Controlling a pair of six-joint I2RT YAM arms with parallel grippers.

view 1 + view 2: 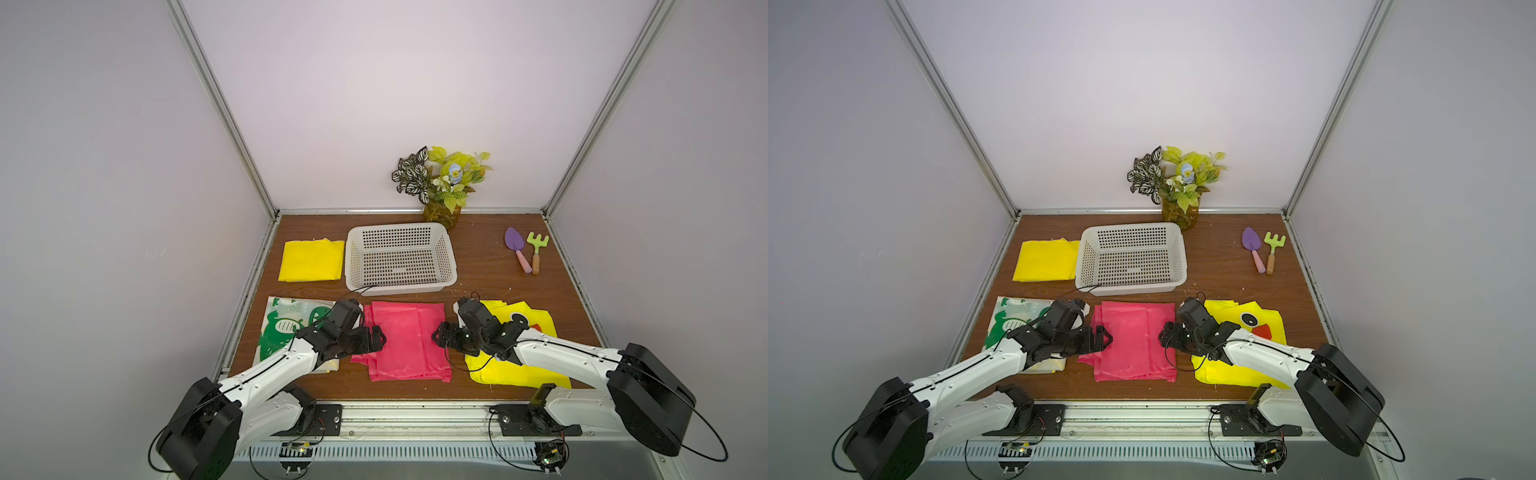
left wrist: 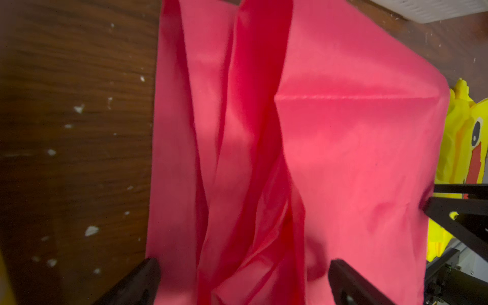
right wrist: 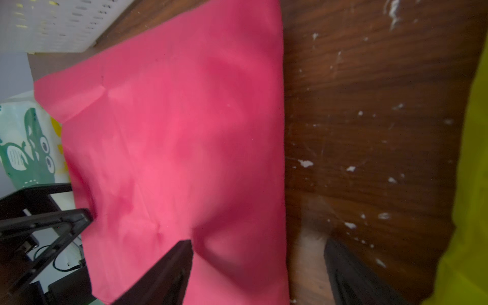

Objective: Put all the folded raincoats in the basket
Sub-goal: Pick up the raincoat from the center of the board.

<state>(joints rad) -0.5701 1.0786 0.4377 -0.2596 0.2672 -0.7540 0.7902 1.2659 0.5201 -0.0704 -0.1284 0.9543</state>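
while the pink raincoat [image 1: 409, 340] lies folded on the table [image 1: 482, 270], just in front of the white basket [image 1: 400, 287], we see our left gripper [image 1: 381, 338] and right gripper [image 1: 435, 336] at its opposite edges, jaws apart on both.

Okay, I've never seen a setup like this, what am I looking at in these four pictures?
Two white robot arms reach over a wooden table. Two pictures look down from overhead; two come from cameras on the arms' wrists. On the table: a white basket, a pink folded raincoat, a plain yellow one, a frog-print one, a duck-face one, a plant and toy garden tools. The left end effector and right end effector stand open at the pink raincoat's sides. Nothing is held.
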